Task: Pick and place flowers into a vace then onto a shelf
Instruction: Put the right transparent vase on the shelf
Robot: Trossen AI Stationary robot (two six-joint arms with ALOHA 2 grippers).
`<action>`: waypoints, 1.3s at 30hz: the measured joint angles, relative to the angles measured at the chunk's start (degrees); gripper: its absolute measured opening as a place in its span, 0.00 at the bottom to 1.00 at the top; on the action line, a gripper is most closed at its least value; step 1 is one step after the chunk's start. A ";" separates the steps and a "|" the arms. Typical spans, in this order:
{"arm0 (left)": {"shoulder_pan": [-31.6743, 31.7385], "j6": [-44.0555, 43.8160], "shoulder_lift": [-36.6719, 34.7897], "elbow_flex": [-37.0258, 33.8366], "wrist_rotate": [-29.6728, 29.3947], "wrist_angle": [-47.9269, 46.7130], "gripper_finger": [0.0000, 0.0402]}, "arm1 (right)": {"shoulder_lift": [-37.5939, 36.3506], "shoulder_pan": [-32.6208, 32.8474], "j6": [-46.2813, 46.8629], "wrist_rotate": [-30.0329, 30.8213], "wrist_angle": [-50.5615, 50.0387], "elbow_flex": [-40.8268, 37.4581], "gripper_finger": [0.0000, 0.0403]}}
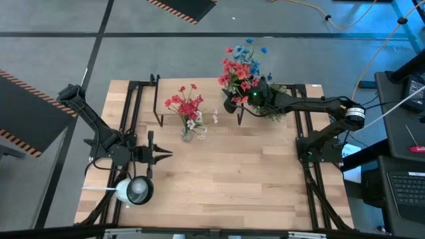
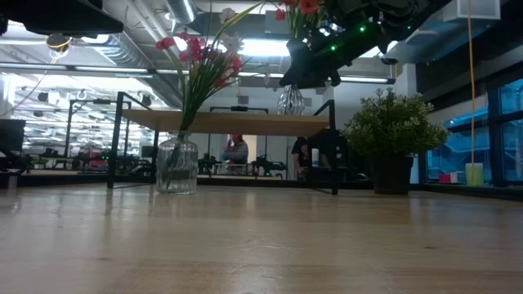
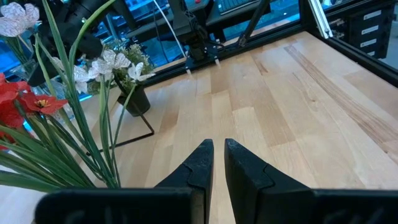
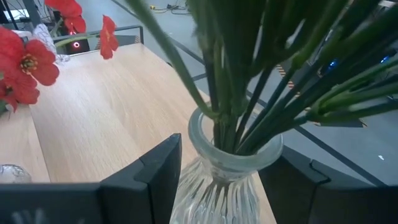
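Observation:
My right gripper (image 1: pixel 234 101) is over the far side of the table, shut on a ribbed glass vase (image 4: pixel 227 177). Red and blue flowers (image 1: pixel 240 66) stand in this vase. In the low view the vase (image 2: pixel 291 100) sits at the top of the shelf (image 2: pixel 229 122); I cannot tell whether its base touches the board. A second glass vase (image 2: pixel 177 163) with red and whitish flowers (image 1: pixel 186 106) stands on the tabletop in front of the shelf. My left gripper (image 3: pixel 214 158) is shut, high over the table's left part (image 1: pixel 159 154). My right gripper pinches the vase between its two fingers, just below the flared rim (image 4: pixel 205 146), with one finger (image 4: pixel 158 177) on each side. The fingers come roughly level from the table's right. The vase stays upright, with the stems (image 4: pixel 261 93) rising out of it.
A round bushy green plant in a dark pot (image 2: pixel 391 139) stands just right of the shelf, under my right arm (image 1: pixel 275 99). A white round object (image 1: pixel 133 191) lies near the table's near left corner. Bare wood (image 1: pixel 232 172) fills the middle and near side.

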 joint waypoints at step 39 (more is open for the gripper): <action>0.00 0.07 0.00 -0.02 -0.02 0.00 0.08 | -3.48 0.00 0.11 -0.07 -1.92 0.15 0.50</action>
